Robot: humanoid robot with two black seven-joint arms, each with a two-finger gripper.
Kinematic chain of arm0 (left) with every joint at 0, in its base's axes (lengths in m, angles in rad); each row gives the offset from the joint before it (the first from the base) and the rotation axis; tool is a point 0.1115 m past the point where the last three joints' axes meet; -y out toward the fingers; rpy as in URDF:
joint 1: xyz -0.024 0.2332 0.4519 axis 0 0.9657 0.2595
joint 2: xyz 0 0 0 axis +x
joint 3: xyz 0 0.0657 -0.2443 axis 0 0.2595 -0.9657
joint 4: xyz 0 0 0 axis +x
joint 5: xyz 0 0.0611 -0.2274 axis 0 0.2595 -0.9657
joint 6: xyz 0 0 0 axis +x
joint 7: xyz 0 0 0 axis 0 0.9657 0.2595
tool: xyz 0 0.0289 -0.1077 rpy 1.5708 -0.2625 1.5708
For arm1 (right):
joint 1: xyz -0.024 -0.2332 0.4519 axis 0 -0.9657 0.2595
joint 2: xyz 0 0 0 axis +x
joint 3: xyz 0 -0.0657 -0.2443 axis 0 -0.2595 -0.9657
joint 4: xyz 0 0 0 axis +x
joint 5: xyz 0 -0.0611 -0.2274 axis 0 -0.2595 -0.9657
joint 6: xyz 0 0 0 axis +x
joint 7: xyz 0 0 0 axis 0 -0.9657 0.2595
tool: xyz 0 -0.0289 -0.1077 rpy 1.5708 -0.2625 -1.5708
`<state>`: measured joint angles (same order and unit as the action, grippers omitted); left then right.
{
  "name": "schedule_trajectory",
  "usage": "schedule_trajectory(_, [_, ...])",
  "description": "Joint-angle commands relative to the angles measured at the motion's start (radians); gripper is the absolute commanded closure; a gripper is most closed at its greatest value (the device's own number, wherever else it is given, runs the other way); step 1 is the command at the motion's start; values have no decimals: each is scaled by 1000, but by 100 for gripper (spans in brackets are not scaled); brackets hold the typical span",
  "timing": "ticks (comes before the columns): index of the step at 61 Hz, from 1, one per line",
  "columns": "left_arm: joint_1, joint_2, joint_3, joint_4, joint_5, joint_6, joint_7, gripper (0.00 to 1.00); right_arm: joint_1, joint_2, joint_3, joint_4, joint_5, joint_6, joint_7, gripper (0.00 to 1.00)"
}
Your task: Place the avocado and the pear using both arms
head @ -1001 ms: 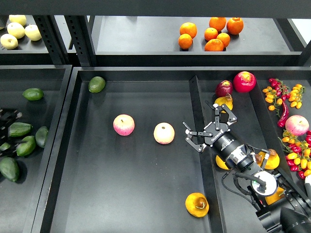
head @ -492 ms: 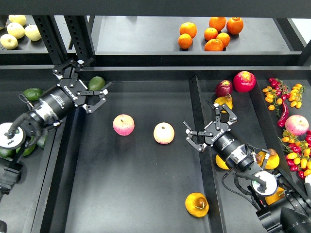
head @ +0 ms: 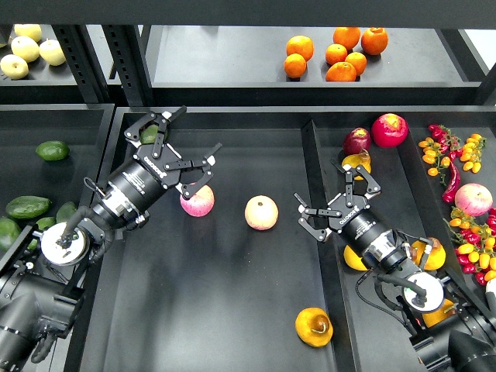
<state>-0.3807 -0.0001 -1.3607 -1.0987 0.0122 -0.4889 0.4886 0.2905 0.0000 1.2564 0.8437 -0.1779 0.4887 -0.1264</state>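
Note:
A dark green elongated avocado (head: pixel 52 149) lies in the left bin, with similar ones (head: pixel 28 206) below it. A lighter green avocado (head: pixel 147 134) peeks out behind my left gripper at the far-left corner of the middle tray (head: pixel 232 310). The yellow-orange pear (head: pixel 314 326) with a brown blotch lies at the tray's near right. My left gripper (head: pixel 186 145) is open and empty, just above a pink apple (head: pixel 197 204). My right gripper (head: pixel 333 200) is open and empty over the divider (head: pixel 314 167), well above the pear.
A second apple (head: pixel 261 212) lies mid-tray. The right bin holds red apples (head: pixel 389 129), yellow-orange fruits (head: pixel 357 162) and small tomatoes (head: pixel 446 153). Oranges (head: pixel 341 54) and yellow fruit (head: pixel 27 48) sit on the back shelf.
My left arm came in from the left and swept right, from the tray's far-left corner to over the pink apple. My right gripper has hardly moved.

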Motion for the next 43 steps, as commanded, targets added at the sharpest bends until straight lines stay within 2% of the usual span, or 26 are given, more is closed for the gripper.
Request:
schedule_trajectory(1, [0, 0, 3, 8, -1, 0, 0, 10, 1, 0, 5, 15, 0, 0, -7, 1])
schedule_trajectory(6, [0, 0, 6, 17, 0, 0, 0, 9, 2, 0, 15, 26, 0, 0, -42, 1])
schedule_trajectory(12, [0, 0, 12, 29, 2, 0, 0, 8, 15, 0, 28, 51, 0, 0, -117, 1])
schedule_trajectory(14, [0, 0, 17, 29, 3, 0, 0, 8, 27, 0, 31, 64, 0, 0, -156, 1])
schedule_trajectory(18, [0, 0, 25, 31, 3, 0, 0, 7, 58, 0, 29, 86, -2, 0, -193, 1])
schedule_trajectory(26, [0, 0, 38, 31, 3, 0, 0, 6, 113, 0, 8, 110, -11, 0, -206, 1])
schedule_trajectory(34, [0, 0, 55, 31, 3, 0, 0, 4, 162, -158, -63, 141, 17, 0, -231, 2])
schedule_trajectory(43, [-1, 0, 57, 33, 3, 0, 0, 4, 209, -259, -164, 179, 57, 0, -245, 2])
